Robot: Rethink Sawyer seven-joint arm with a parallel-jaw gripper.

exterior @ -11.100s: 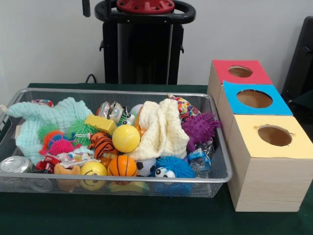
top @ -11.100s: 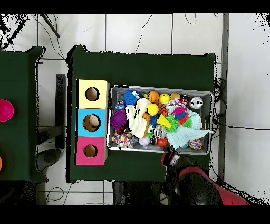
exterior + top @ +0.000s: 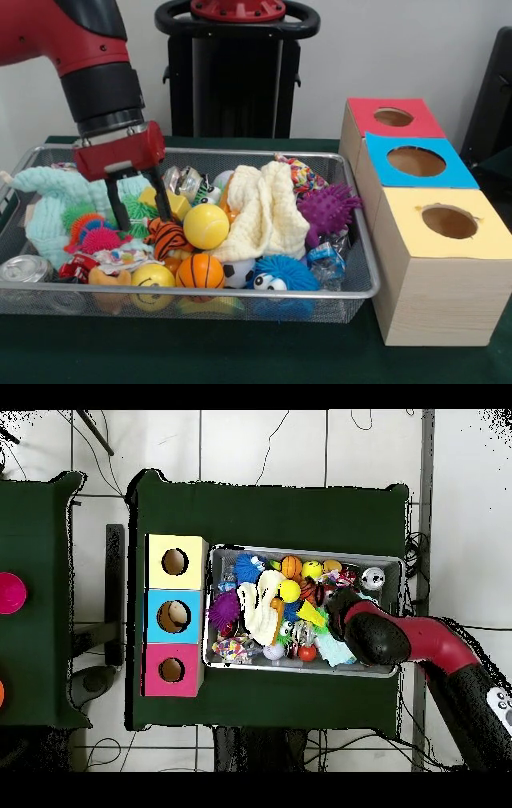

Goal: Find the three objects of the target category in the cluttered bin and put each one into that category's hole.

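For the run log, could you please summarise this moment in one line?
gripper: open, above green spiky ball | bin: cluttered | boxes: nothing visible inside

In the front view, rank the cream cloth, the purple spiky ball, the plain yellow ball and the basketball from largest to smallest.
1. Cream cloth, clearly the largest.
2. Purple spiky ball.
3. Plain yellow ball and basketball: they look alike in size; the basketball lies nearer the camera, so no ranking between them.

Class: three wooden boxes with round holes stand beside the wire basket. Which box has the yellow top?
The box nearest the front camera, at the end of the row, has the yellow top; the middle box is blue-topped and the far box is red-topped.
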